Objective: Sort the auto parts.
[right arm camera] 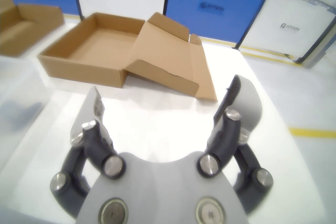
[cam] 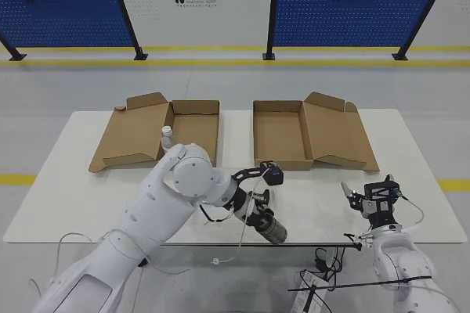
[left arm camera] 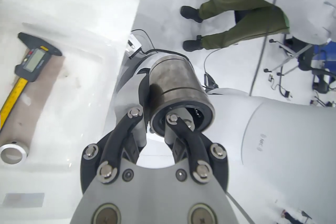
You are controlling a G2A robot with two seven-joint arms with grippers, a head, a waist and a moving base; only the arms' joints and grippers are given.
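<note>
**Steel cylinder held at the table's near edge**

The left gripper (left arm camera: pixel 161 114) has the cylinder (left arm camera: pixel 176 78) by its wall. One finger is inside the bore and the other on the outside, and the jaws are closed down to the thickness of that wall. The cylinder hangs at the middle of the near edge of the table (cam: pixel 78 203), tilted and apparently off the surface.

The cylinder is thin-walled, dull steel, so it is probably heavy for its size, rigid and smooth. A pinch on the rim can let it swing or slip, and if dropped it would likely roll. Gripping across the wall near the open end, as here, looks workable. It should be set down low rather than released from a height.

The right gripper (right arm camera: pixel 165 93) sits near the right end of the near edge, jaws spread wide and holding nothing.

Both boxes stand along the far edge with their lids folded open. The right box (right arm camera: pixel 86 51) shows bare cardboard inside. The left box (cam: pixel 194 125) has a small pale item at its tray's edge, too small to identify.

A caliper (left arm camera: pixel 29 66) and a ring (left arm camera: pixel 13 154) lie beside the left arm.
</note>
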